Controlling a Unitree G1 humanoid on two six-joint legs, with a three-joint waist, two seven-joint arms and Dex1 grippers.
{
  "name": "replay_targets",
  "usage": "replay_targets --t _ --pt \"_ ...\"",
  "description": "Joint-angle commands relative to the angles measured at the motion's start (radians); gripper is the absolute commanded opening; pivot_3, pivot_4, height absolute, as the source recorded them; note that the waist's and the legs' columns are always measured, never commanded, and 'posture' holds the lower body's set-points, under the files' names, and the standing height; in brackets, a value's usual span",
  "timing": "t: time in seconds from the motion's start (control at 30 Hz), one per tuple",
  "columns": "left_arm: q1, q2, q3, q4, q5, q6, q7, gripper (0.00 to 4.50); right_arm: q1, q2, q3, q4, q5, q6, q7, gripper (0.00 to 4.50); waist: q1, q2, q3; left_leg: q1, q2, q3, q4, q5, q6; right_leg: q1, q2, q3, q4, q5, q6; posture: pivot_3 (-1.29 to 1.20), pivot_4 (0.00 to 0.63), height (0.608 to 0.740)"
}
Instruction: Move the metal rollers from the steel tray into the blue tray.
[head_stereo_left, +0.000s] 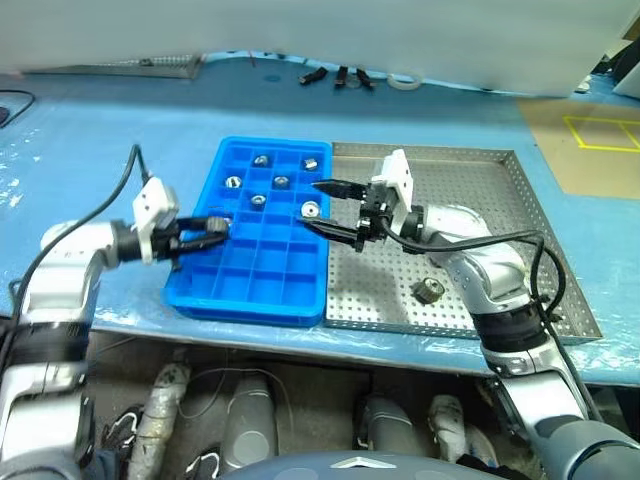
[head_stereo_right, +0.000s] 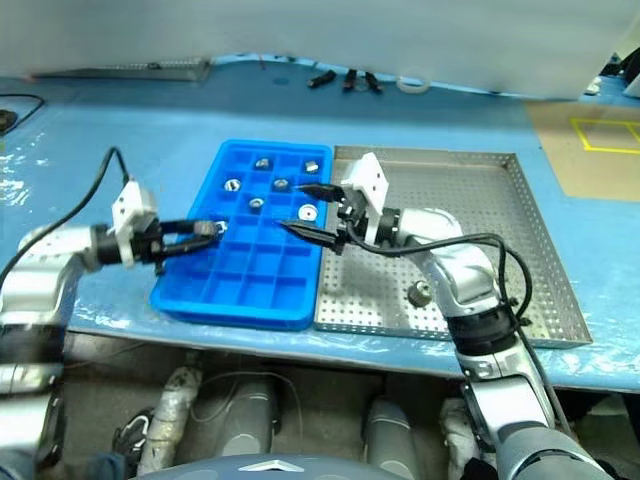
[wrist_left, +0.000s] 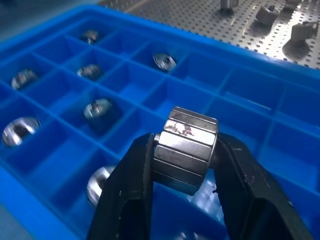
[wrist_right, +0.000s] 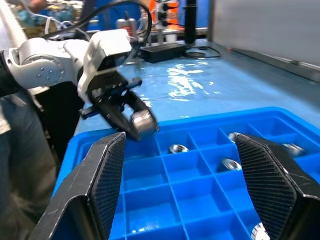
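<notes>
The left end effector (head_stereo_left: 212, 232) is pinching one metal roller (wrist_left: 185, 148) tight between its two black fingers, over the near-left side of the blue tray (head_stereo_left: 240, 285). The right end effector (head_stereo_left: 325, 207) is spread wide with nothing in it, over the tray's other side. Seven rollers (head_stereo_left: 281, 182) sit in cups around it. One roller (head_stereo_left: 429, 290) lies nearer the robot on the steel tray (head_stereo_left: 520, 240).

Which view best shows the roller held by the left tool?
The left wrist view: the held roller sits large between the left tool's fingers, its facets plain, above the blue tray. The right wrist view shows it smaller, from the side. In the head views it is a small glint at the fingertips.
</notes>
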Motion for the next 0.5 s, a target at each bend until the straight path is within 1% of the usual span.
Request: replay_targets --t 0.03,0.23,0.37,0.43,0.5 --pt "0.084 0.031 0.034 -0.122 -0.032 0.016 0.043 1.36 -0.021 0.004 -0.002 -0.004 0.006 -0.027 0.038 3.69 0.011 0.0 0.0 0.0 0.0 0.0 0.0 0.001 -0.001 0.0 0.0 -0.001 0.002 -0.001 -0.001 0.26 0.15 0.74" --pt "0.17 0.048 0.032 -0.128 -0.036 0.004 0.105 1.36 -0.022 0.01 0.002 0.004 0.0 -0.023 0.063 3.69 0.027 0.0 0.0 0.003 0.001 -0.001 -0.003 0.004 -0.006 0.0 0.0 -0.001 0.006 -0.001 -0.001 0.26 0.15 0.74" --pt "0.166 0.065 0.023 -0.11 -0.059 0.029 0.112 1.36 -0.014 0.009 0.002 0.004 -0.009 -0.025 0.067 3.69 0.026 0.0 0.0 0.008 0.001 -0.001 -0.006 0.005 -0.008 0.0 0.001 0.001 0.008 -0.001 -0.001 0.25 0.15 0.74" --pt "0.153 0.076 0.009 -0.099 -0.066 0.04 0.102 2.07 -0.008 0.008 -0.001 0.001 -0.014 -0.025 0.065 3.69 0.025 0.0 0.0 0.009 0.001 -0.001 -0.007 0.006 -0.009 0.0 0.001 0.001 0.009 -0.001 -0.002 0.24 0.15 0.74" --pt "0.119 0.082 -0.003 -0.068 -0.062 0.038 0.103 2.58 0.001 0.006 -0.006 -0.007 -0.016 -0.022 0.06 3.69 0.025 0.0 0.0 0.009 0.001 -0.001 -0.007 0.006 -0.009 0.0 0.002 0.002 0.009 -0.002 -0.002 0.22 0.15 0.74"
